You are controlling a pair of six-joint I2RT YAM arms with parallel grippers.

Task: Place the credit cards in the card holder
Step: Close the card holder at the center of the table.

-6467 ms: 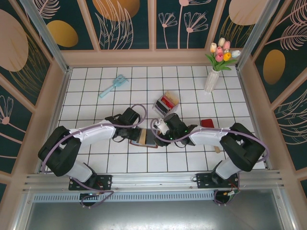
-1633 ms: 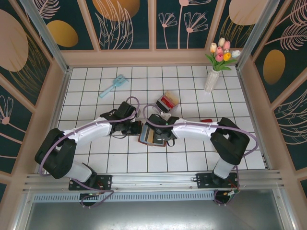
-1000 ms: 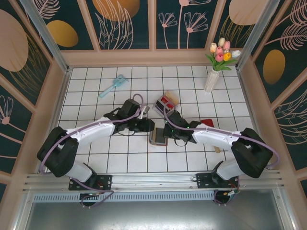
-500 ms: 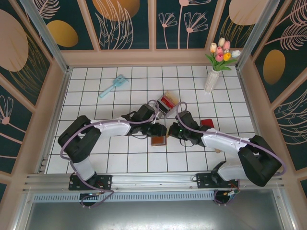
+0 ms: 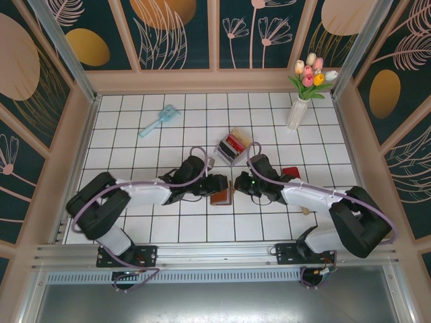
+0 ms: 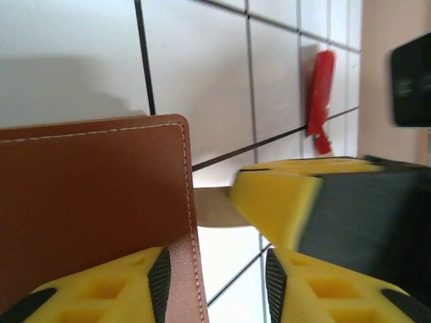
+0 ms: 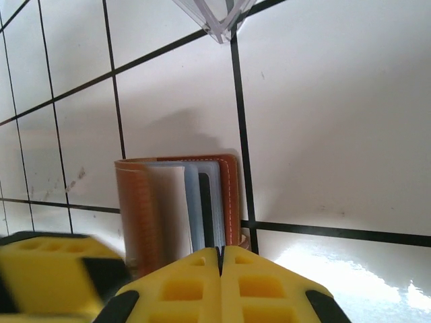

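Note:
The brown leather card holder (image 5: 220, 197) lies folded on the tiles between the two grippers. In the right wrist view the card holder (image 7: 138, 208) shows its open edge, with white, grey-blue and black leaves or cards between the covers. My left gripper (image 5: 215, 186) hovers over its back edge. In the left wrist view this gripper (image 6: 215, 269) is open, and the holder's stitched cover (image 6: 94, 195) reaches just inside the left finger. My right gripper (image 7: 220, 252) is shut on the holder's thin strap, just to the right of the holder. Red and black credit cards (image 5: 235, 142) stand in the clear tray behind.
The clear plastic tray (image 5: 225, 153) sits just behind both grippers; its corner (image 7: 219, 17) shows in the right wrist view. A red scoop (image 5: 291, 173) lies to the right, a blue brush (image 5: 159, 120) at the back left, and a vase of tulips (image 5: 297, 111) at the back right.
The card holder, lying open with its slots up earlier, is now folded shut. The left arm has pulled back a little toward its base; the right gripper has barely moved.

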